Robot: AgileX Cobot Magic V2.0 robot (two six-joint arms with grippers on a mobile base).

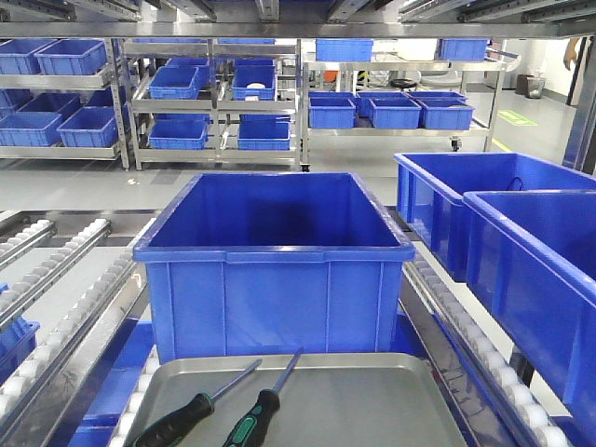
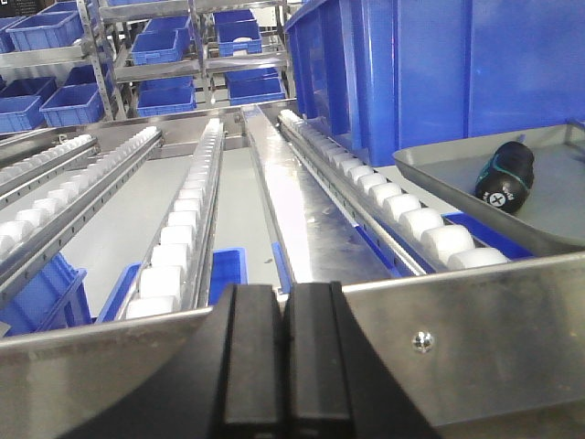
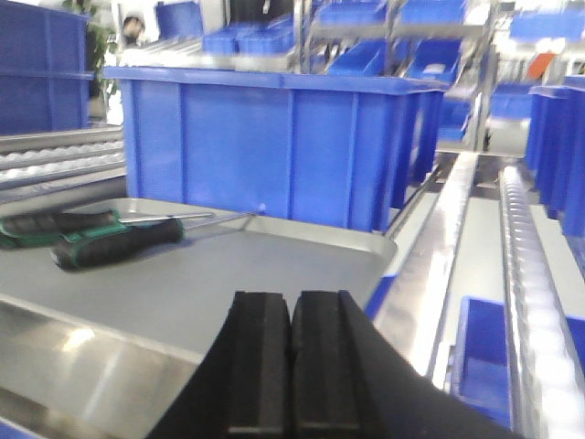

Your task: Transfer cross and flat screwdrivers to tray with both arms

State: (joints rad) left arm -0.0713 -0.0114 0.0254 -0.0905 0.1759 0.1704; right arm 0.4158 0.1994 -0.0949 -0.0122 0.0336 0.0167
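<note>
On tray [image 1: 372, 400], lower centre of front view: both screwdrivers lying flat, side by side, left screwdriver [image 1: 191, 410] and right screwdriver [image 1: 261, 405], shafts angled up-right toward big blue bin [image 1: 275, 270] just behind tray. Handles near tray's front-left, close together, cannot tell if touching. Cross vs flat: cannot tell.

Left wrist view: left tool [image 2: 283, 361] with pads pressed together, nothing between them, hanging over roller rails [image 2: 183, 247], off to side of tray; only one handle butt visible past tray rim. Right wrist view: right tool [image 3: 291, 366] likewise pinched closed on nothing, sitting low at tray's near edge, both screwdrivers well apart from it on far-left side.

Judgement: transfer looks done, both items inside tray, both arms clear and empty.

Risks from here:
- Right tool low and close to tray rim; careless retract could clip rim, jolt tray, roll screwdrivers.
- Tray resting on rollers, so any nudge could slide it along conveyor.
- Round handles, shallow rim; hard bump could send one over front-left edge.
- Left tool near rail; sideways swing toward tray could strike rim or handle butt.
</note>
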